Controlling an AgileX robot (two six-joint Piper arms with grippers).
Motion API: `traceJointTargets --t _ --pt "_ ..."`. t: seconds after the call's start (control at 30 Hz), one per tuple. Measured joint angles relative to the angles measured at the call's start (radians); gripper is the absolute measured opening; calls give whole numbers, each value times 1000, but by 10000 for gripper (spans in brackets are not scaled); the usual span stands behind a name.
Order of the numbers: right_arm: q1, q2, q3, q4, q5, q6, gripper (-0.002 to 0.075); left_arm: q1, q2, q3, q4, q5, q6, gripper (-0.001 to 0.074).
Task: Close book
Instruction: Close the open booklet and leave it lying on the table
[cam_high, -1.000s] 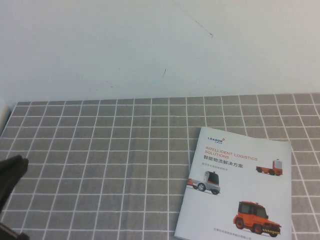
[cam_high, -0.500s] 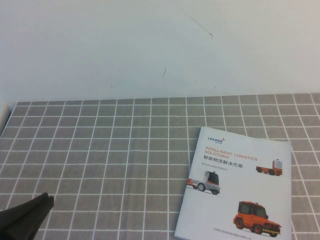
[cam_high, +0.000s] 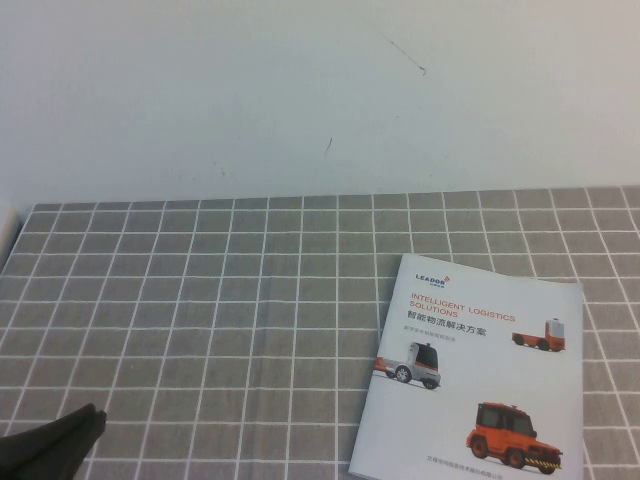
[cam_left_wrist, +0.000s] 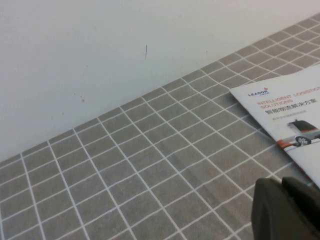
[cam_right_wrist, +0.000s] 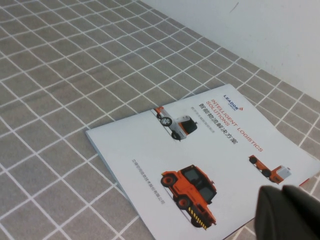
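The book lies closed and flat on the grey checked cloth at the front right, its white cover with orange vehicles facing up. It also shows as the book in the left wrist view and the book in the right wrist view. My left gripper is low at the front left corner, far from the book, fingers together and empty; the same left gripper appears in its wrist view. My right gripper hovers off to the right of the book, shut on nothing, and is outside the high view.
A white wall rises behind the cloth's far edge. A small pale object sits at the cloth's far left edge.
My left gripper has drawn back and down toward the front left corner of the high view. The book has not moved.
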Motion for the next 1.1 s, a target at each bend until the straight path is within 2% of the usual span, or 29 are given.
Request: traceJointTargets --t 0.4,0.47,0.67,0.83,0.93,1.1 --pt "0 0 1 2 0 0 -2 12 -48 4 -4 48 0 -4" --pt "0 0 1 4 0 0 -2 48 -95 4 -4 48 -1 -3" --pt "0 0 2 4 0 0 -2 234 -264 15 -19 133 -11 -3" --pt "0 0 2 6 0 0 -2 359 -371 108 -110 152 -12 -3" --pt "0 0 2 6 0 0 -2 405 -381 179 -163 150 -12 -3" --pt "0 0 2 8 0 0 -2 422 -384 244 -228 137 8 -3"
